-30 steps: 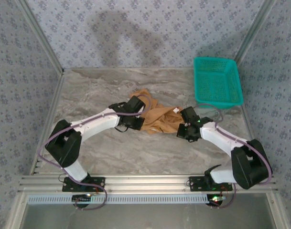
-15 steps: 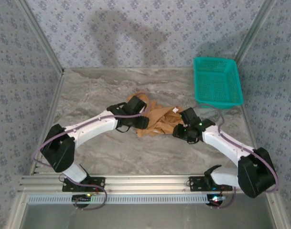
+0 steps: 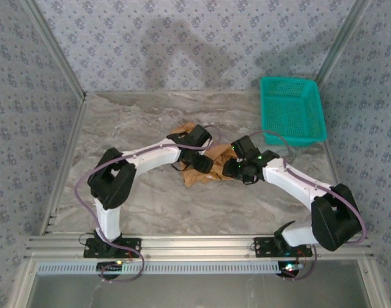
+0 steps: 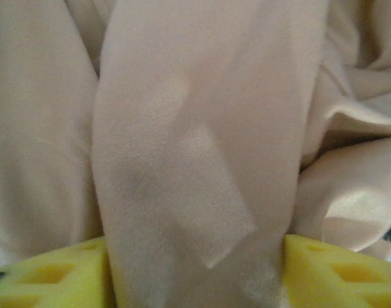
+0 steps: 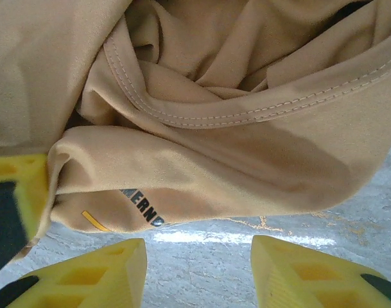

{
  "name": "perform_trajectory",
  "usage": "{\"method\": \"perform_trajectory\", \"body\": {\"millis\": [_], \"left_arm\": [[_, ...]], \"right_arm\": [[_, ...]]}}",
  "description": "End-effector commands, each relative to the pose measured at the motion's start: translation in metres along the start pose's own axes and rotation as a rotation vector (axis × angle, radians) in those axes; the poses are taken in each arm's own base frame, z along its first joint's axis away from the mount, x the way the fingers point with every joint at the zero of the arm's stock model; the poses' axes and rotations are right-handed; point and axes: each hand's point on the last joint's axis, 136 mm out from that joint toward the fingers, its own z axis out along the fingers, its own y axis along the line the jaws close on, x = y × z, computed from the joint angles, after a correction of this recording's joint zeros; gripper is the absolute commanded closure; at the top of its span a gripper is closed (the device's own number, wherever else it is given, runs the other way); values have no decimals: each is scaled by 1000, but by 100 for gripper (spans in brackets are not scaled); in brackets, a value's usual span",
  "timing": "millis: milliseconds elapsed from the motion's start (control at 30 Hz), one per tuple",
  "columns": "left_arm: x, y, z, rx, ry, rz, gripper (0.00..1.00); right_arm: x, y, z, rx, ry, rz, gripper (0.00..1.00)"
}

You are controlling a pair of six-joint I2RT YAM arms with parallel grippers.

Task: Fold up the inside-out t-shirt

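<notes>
Left gripper (image 4: 195, 244): fingers are seen apart with a thick fold of the inside-out t-shirt (image 3: 194, 177) filling the gap from one to the other. Whether the fold is clamped or merely lying there cannot be told.

Right gripper (image 5: 198, 247): jaws are held apart with bare table (image 3: 150, 199) between them, so nothing is gripped. The shirt's edge, with dark printed lettering (image 5: 142, 208), lies just past the fingertips, and a stitched hem (image 5: 246, 119) is seen beyond it.

Change noted over the last second: both jaws were shut and have since been parted. Both wrists have been brought inward from the left and right ends of the shirt to its middle. The cloth, earlier drawn out between them, is now gathered into a smaller crumpled heap.

Location: the shirt is on the table at mid-depth, between the two grippers, near and left of the teal basket (image 3: 291, 138).

Judgement: the earlier hold is taken as given up for a re-grasp. No fold is yet laid; the shirt must first be spread flat.
</notes>
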Motion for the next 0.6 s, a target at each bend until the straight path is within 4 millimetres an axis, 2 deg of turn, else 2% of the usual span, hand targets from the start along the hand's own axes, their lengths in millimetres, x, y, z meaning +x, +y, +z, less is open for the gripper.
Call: {"method": "perform_trajectory", "body": {"millis": [0,100,167,233,367,400,433,500,533,567], "left_arm": [[-8,3,-1,-37,8,42,57],[-15,8,-8,-74,3,44,85],[-23,6,-18,-74,-19,44,95],[-34,5,-32,-76,-55,42,100],[-53,2,-63,-74,-99,42,100],[-57,0,-69,-71,-108,42,100],[-62,-1,-76,-66,-122,40,100],[-73,1,-90,-64,-153,33,100],[-78,3,-96,-68,-167,26,100],[-85,9,-103,-79,-185,14,100]], "right_arm": [[-3,5,-6,-15,-6,11,51],[-3,19,1,-61,15,11,50],[-8,30,5,-86,23,10,48],[-17,40,10,-99,13,7,44],[-37,55,39,-103,23,24,42],[-39,58,50,-101,38,28,45],[-40,60,58,-95,51,30,55],[-38,59,68,-81,78,33,88],[-35,58,68,-80,85,33,98],[-30,54,64,-73,85,27,100]]}}
